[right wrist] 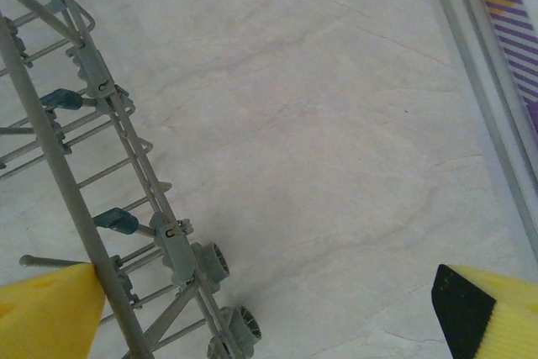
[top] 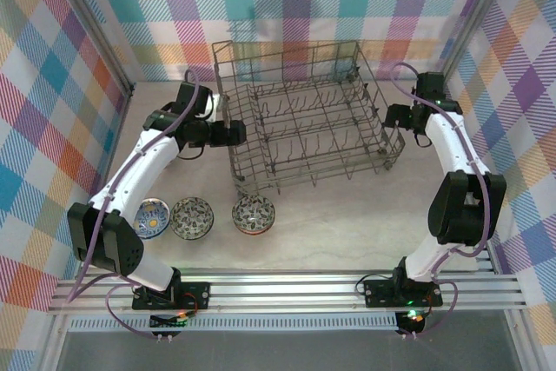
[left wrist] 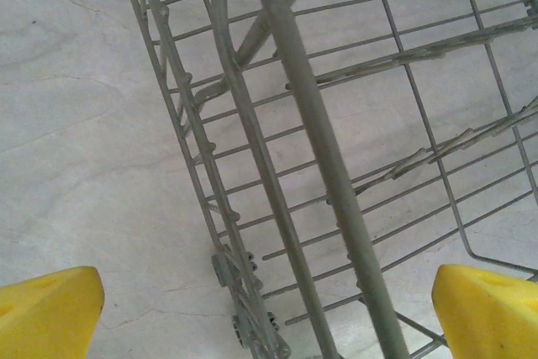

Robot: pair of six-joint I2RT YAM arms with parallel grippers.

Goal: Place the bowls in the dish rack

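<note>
Top external view, nearest first. At 7 o'clock: blue-patterned bowl (top: 152,217), speckled bowl (top: 192,217) and floral bowl (top: 254,214), side by side, mouths up, none held, none loaded yet. Further on, around 12 o'clock: dish rack (top: 304,119), no bowl seen among its tines. Flanking it, left gripper (top: 233,134) at its 9 o'clock wall and right gripper (top: 388,121) at its 3 o'clock wall, both with fingers spread wide, clasping nothing. Probably poised to steady or square the rack before loading. Touching the wire or merely beside it: hard to tell.
</note>
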